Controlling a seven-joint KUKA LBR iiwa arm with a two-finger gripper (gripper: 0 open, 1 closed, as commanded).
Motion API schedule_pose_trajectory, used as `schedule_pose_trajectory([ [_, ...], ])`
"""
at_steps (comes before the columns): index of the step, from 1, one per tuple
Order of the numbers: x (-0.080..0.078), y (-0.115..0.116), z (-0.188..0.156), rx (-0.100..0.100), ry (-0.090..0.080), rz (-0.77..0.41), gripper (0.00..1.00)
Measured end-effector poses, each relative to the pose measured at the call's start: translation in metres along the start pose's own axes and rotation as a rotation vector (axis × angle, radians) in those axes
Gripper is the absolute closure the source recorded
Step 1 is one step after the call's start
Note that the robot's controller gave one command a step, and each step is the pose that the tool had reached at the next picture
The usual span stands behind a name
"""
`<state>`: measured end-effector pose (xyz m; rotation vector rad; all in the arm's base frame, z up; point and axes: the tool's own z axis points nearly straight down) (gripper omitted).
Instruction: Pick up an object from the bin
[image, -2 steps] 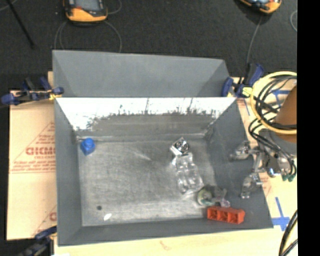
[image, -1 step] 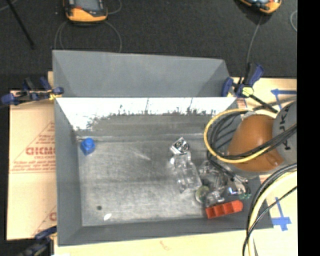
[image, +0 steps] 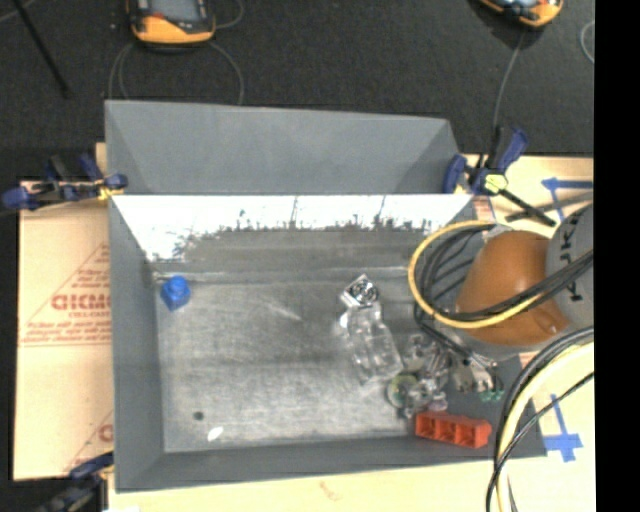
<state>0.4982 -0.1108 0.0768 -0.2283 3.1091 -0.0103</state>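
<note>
My gripper (image: 432, 372) is low in the bin's right part, close to the front wall, below the arm's wrist. Just left of it lies a clear plastic piece (image: 368, 340) with a shiny silver cap at its far end. A small dark greenish round thing (image: 404, 391) sits right at the gripper's lower left side; whether it is held I cannot tell. A red-orange ribbed block (image: 453, 430) lies in front of the gripper against the bin's front right corner.
A small blue block (image: 175, 292) rests at the far left near the back wall. A white scrap (image: 215, 434) and a dark speck (image: 198, 417) lie at the front left. The arm with its orange cover and cables overhangs the bin's right side.
</note>
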Motion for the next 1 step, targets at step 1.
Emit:
schedule_pose_trajectory([
  [1,-0.0190,0.0086,-0.1539,-0.005,0.011,-0.176,1.00],
])
